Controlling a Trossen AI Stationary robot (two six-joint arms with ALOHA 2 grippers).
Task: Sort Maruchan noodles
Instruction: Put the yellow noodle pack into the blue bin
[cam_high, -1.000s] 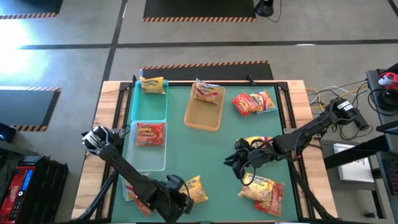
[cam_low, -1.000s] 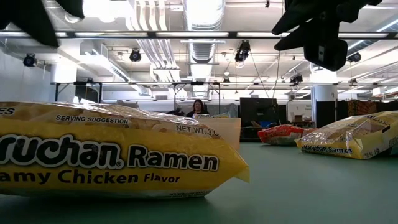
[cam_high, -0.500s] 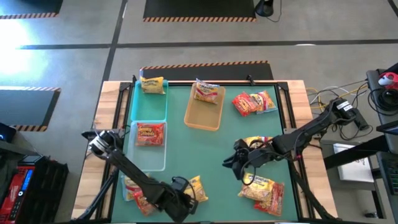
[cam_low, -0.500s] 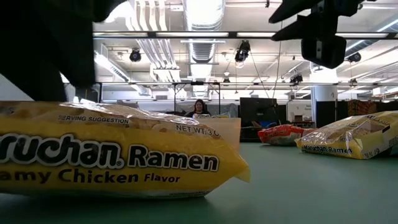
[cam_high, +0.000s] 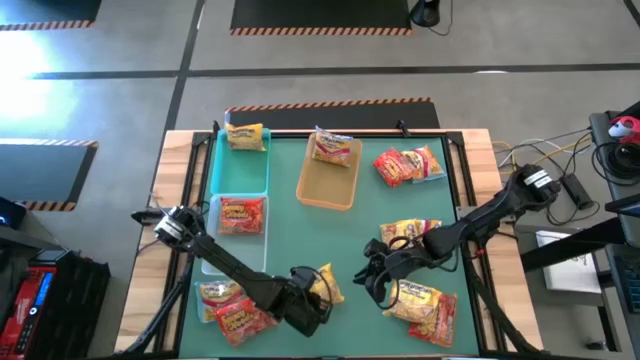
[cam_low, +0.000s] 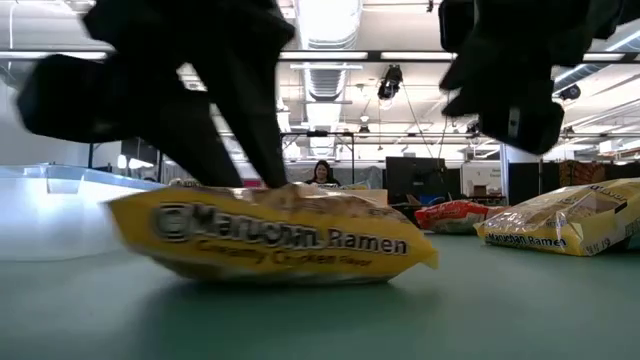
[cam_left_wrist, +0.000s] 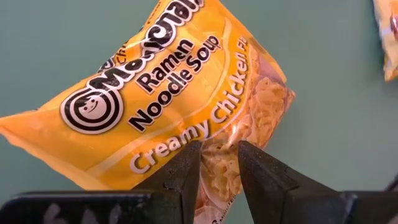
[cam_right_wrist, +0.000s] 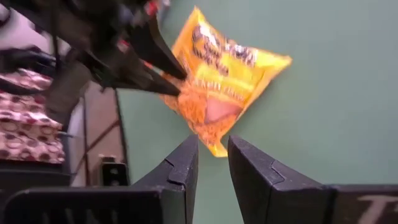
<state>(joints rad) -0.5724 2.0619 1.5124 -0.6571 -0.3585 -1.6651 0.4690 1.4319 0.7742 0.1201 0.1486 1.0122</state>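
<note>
- While gripped at one edge by left claw (cam_left_wrist: 217, 163), yellow Creamy Chicken packet (cam_left_wrist: 168, 99) hangs tilted at counter's (cam_high: 340, 240) near edge, just above or grazing the green surface.
- Right claw (cam_right_wrist: 211, 155) narrow, holding nothing, just beside that packet, above counter.
- More packets (cam_high: 422, 308) piled beneath right arm; others in teal tray (cam_high: 240, 165), clear tray (cam_high: 235, 255), tan tray (cam_high: 325, 185).

A yellow noodle packet (cam_high: 322, 285) marked Creamy Chicken sits near the table's front edge, one end tilted up, pinched by the left tool (cam_left_wrist: 219, 163). Red and yellow packets (cam_high: 232, 308) lie heaped at the near left, and more (cam_high: 424, 304) at the near right. Two red ones (cam_high: 408, 164) lie far right.
</note>
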